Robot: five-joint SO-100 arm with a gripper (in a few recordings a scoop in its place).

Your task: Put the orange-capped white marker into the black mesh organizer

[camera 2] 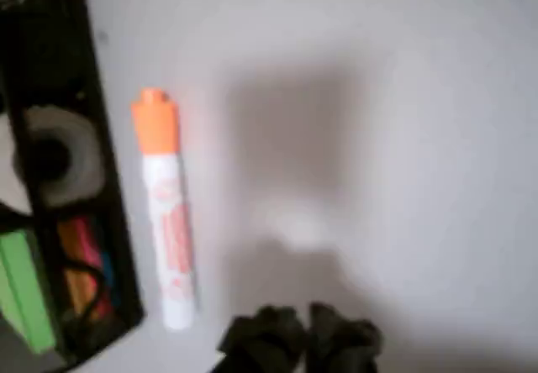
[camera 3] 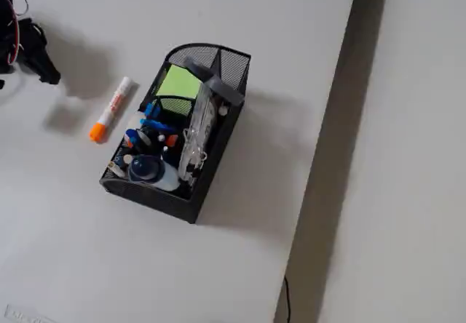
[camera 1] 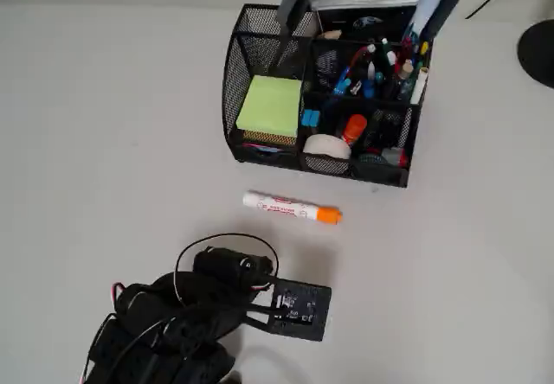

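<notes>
Since the orange-capped white marker [camera 1: 291, 207] looks light, stiff and slick, I'd grab mid-barrel; gripper [camera 2: 303, 327] fingers look together, holding nothing.

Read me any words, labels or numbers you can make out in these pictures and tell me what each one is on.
No text can be read.
orange-capped white marker: red printing runs along its barrel, too small in the overhead view and too blurred in the wrist view to read.
black mesh organizer: no legible label on the mesh; the pens and the green sticky notes inside show no readable marks.
</notes>
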